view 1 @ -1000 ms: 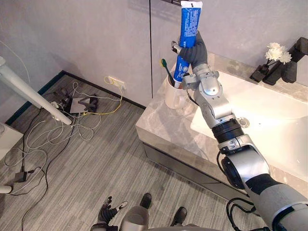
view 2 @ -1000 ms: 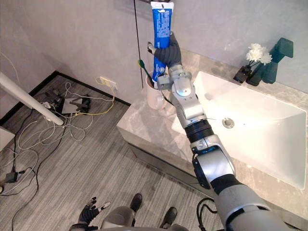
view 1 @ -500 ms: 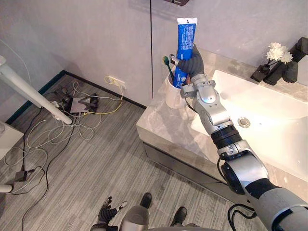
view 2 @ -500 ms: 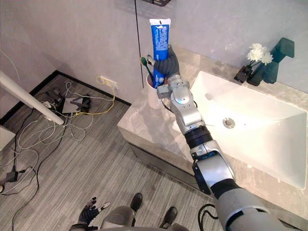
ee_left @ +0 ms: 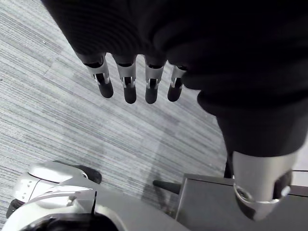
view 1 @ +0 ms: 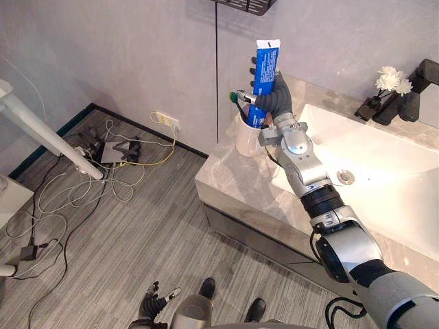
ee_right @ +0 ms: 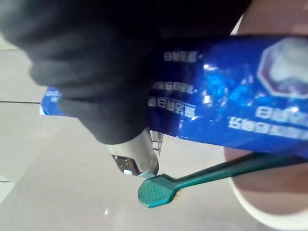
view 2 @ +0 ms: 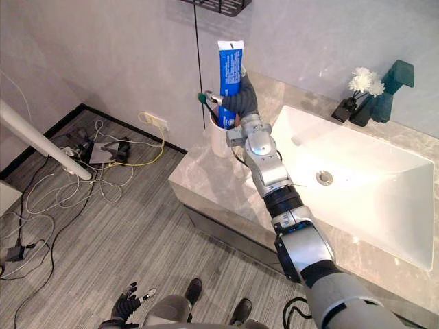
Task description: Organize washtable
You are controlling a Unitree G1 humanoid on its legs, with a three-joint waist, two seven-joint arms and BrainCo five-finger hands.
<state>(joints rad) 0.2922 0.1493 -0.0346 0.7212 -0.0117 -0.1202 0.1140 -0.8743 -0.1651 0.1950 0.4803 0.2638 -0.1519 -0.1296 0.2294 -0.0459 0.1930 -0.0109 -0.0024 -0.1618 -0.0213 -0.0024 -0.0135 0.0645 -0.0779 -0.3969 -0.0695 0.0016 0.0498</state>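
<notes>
Your right hand (view 1: 276, 97) lets go of the toothpaste tube (view 1: 265, 63) upright in the cup (view 1: 247, 137).
Upper centre of the frame: its fingers are open at the tube's lower half, beside the green toothbrush (ee_right: 156, 191) standing in the cup. At the bottom edge, your left hand (ee_left: 129, 86) hangs with fingers straight.

Cup (view 1: 245, 140) mouth partly taken by green toothbrush (ee_right: 159, 190) and toothpaste tube (view 1: 264, 62); right robot hand (view 1: 276, 99) open at the tube. Wall (view 1: 137, 48) close behind, black shelf (view 1: 247, 5) overhead. Desk (view 1: 230, 181) before cup free.
</notes>
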